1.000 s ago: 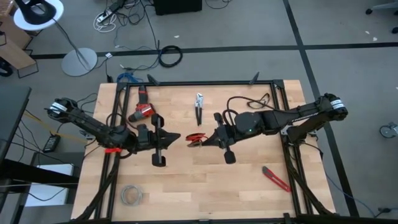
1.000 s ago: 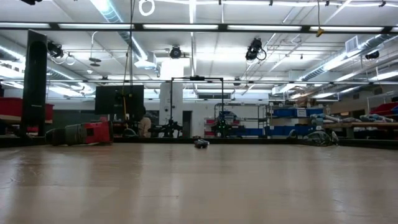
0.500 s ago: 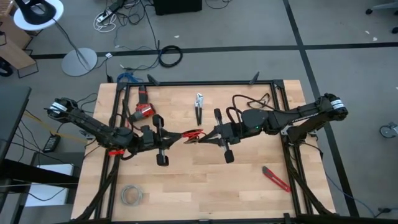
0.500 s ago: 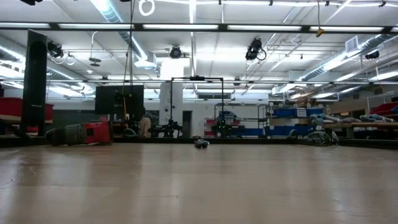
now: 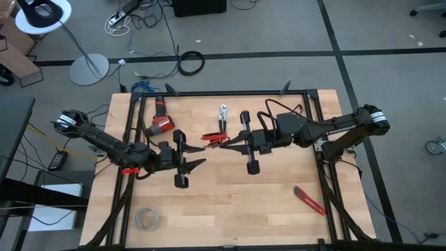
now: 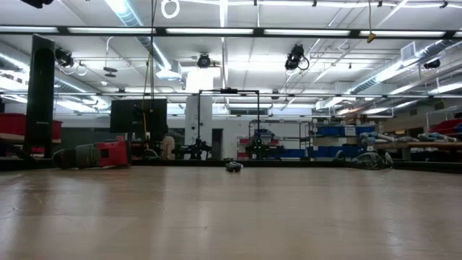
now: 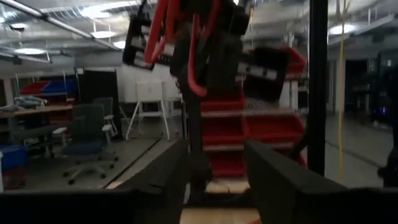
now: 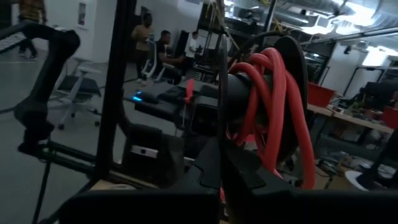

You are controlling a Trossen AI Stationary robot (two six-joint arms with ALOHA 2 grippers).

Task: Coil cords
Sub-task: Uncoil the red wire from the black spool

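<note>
Overhead view: 2 dark arms meet near the middle of the wooden table (image 5: 230, 202). The right gripper (image 5: 230, 141) reaches in from 3 o'clock, its fingers pressed together on the red cord (image 5: 214, 139), which hangs as a small bundle of loops at the fingertips — just toward 12 o'clock of table centre. In the right wrist view the cord (image 8: 277, 112) shows as several stacked red loops hanging beyond that gripper's closed fingers (image 8: 239, 165). The left gripper (image 5: 198, 155) comes in from 9 o'clock; its fingers stand spread, 1 tip pointing toward the cord bundle, the other lying toward 6 o'clock of it, and neither touches the cord. In the left wrist view the 2 fingers (image 7: 168, 177) are parted, with the red loops (image 7: 186, 43) hanging beyond them from the other arm.

Other items on the table: pliers (image 5: 223, 120) at 12 o'clock of the cord, close beside it; a red and black power tool (image 5: 159, 122) toward 10 o'clock; a red utility knife (image 5: 309, 200) toward 4 o'clock, well apart; a coil of pale grey wire (image 5: 147, 219) near the 7 o'clock corner. The low view shows mostly bare tabletop (image 6: 231, 217) and the room behind it — no arm is visible there.
</note>
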